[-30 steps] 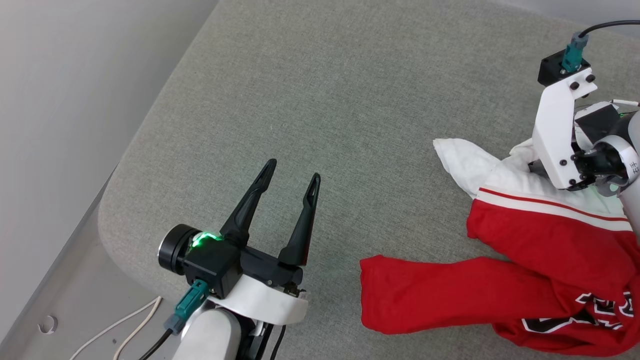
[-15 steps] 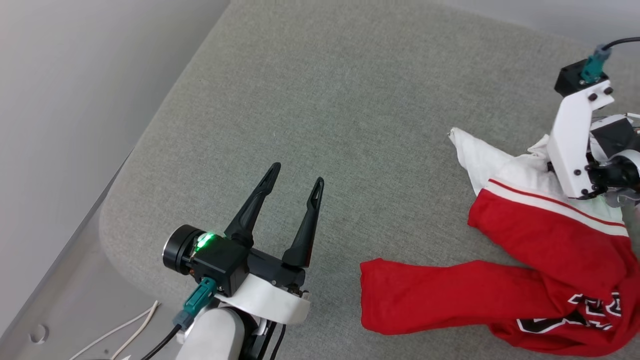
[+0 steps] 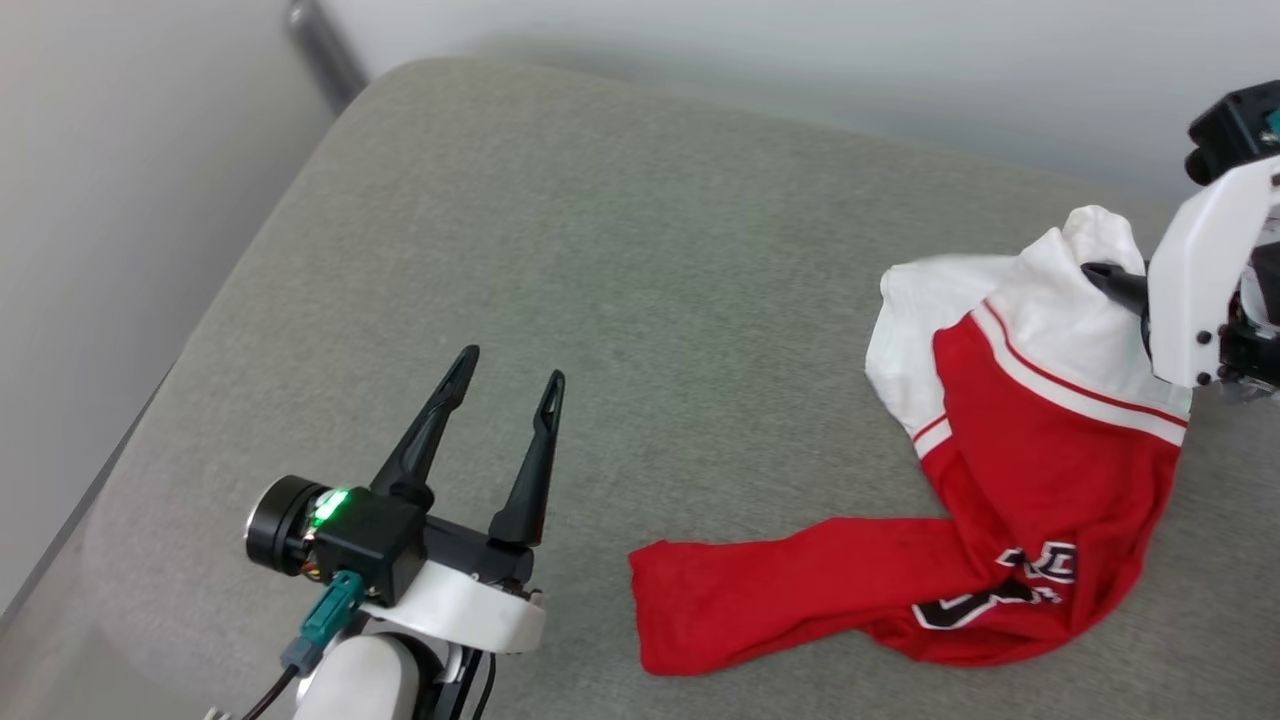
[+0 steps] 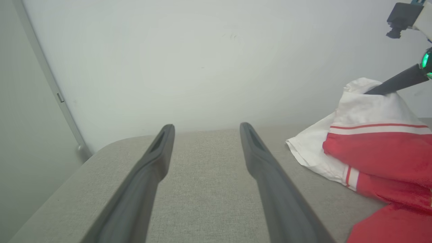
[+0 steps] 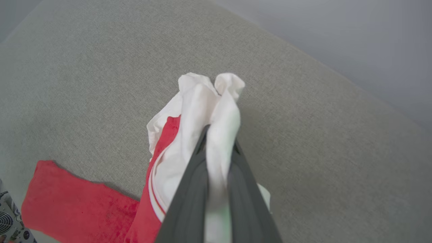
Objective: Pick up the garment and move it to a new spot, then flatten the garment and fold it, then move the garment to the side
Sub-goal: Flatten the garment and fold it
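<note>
Nearest, at the left, the left gripper (image 3: 510, 366) hangs over the grey cushion (image 3: 650, 250) with its two dark fingers spread apart and nothing between them. A green light (image 3: 333, 503) glows on its wrist, and a teal connector (image 3: 325, 615) plugs in just below.

To its right lies the garment (image 3: 1040, 470), a red jersey. One long red end (image 3: 760, 590) rests flat on the cushion near the front edge. Further right sits a bunched part with black, white-outlined letters (image 3: 1000, 590). From there the red cloth rises away to the far right, crossed by red and white striped trim (image 3: 1080, 390).

At the far right the right gripper (image 5: 219, 138) is clamped on the bunched white sleeve (image 5: 209, 111), which it holds up off the cushion. Another white fold (image 3: 910, 320) drapes onto the cushion at the left of the sleeve.

Beyond the cushion's rounded far edge stands a plain pale wall (image 4: 202, 60).
</note>
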You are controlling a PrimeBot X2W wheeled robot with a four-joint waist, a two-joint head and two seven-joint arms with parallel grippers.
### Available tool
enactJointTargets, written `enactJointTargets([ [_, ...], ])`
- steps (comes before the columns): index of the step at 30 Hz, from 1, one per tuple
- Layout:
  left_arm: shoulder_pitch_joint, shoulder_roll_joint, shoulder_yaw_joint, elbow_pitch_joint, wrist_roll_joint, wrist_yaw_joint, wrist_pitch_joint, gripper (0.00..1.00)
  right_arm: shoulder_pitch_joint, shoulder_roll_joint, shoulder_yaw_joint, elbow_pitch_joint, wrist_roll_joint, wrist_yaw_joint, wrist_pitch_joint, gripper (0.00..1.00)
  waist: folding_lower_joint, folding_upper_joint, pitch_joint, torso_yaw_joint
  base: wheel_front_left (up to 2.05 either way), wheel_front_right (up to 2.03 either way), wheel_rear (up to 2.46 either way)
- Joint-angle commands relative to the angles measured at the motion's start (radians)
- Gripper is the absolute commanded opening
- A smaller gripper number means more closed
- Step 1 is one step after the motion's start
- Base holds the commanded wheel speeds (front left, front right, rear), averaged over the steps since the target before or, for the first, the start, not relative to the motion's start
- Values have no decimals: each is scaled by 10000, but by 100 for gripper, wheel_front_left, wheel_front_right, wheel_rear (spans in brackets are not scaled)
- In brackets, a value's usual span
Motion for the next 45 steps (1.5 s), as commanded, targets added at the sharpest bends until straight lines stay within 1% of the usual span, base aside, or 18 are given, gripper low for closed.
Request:
enactJointTargets([
  [1,171,76,128,-73,17,23,-26,100,429,-97,-377,-377,193,-3,-208,0,0,0,-492,-744,0,0,0],
  [6,352,197,304,-177,55,46,-26,100,1503,-322,-1543,-1245,86,-3,-554,0,0,0,-587,-1435,0,0,0],
  [10,393,251,345,-214,66,48,-26,100,2756,-106,-2802,-1681,-216,-3,-789,0,0,0,-572,-1906,0,0,0],
  [13,404,272,340,-205,87,38,-26,100,3956,206,-3524,-1871,-543,-3,-972,0,0,0,-544,-2168,0,0,0],
  [14,391,273,327,-201,97,32,-26,100,4342,304,-3708,-1914,-650,-3,-1058,0,0,0,-533,-2233,0,0,0],
  [15,391,273,327,-201,97,32,-26,100,4342,304,-3708,-1914,-650,-3,-1058,0,0,0,-533,-2233,0,0,0],
  [18,314,288,247,-154,118,15,-26,100,5554,557,-4031,-1964,-1033,-3,-1442,0,0,0,-510,-2363,0,0,0],
  [21,289,309,170,-97,113,6,-26,100,6449,932,-4177,-1902,-1281,-3,-1722,0,0,0,-561,-2464,0,0,0],
  [22,311,321,155,-85,113,2,-26,100,6651,1030,-4242,-1895,-1295,-1,-1800,15,0,0,-584,-2511,0,0,0],
  [23,340,331,134,-68,109,-2,-26,100,6801,1109,-4294,-1903,-1348,-3,-1873,100,0,0,-607,-2562,0,0,0],
  [25,403,370,78,-46,108,-10,-26,100,6957,1230,-4324,-2078,-1434,-3,-2137,100,0,0,-677,-2682,0,0,0],
  [28,422,467,-2,-1,69,-24,-26,100,6790,1336,-4513,-2508,-1451,-3,-2752,100,0,0,-797,-2885,0,0,0],
  [33,234,561,-193,74,-248,-37,-12,100,6597,1495,-4809,-3668,-1535,-3,-4289,100,0,0,-971,-3228,0,0,0],
  [36,-84,708,-488,97,-549,-49,223,100,6698,1869,-5110,-4344,-1631,-3,-5229,100,0,0,-989,-3470,0,0,0],
  [40,-975,1037,-1229,-112,-1303,-59,811,100,6918,2394,-5494,-5145,-1884,-3,-6187,100,0,0,-761,-3898,0,0,0],
  [42,-1649,1354,-1715,-155,-1852,-57,1267,100,7059,2671,-5658,-5484,-2034,-3,-6588,100,0,0,-593,-4151,0,0,0],
  [45,-2945,1910,-2636,-90,-2934,-59,2313,100,7190,3161,-5786,-5789,-2226,-1,-7053,100,0,0,-272,-4589,0,0,0],
])
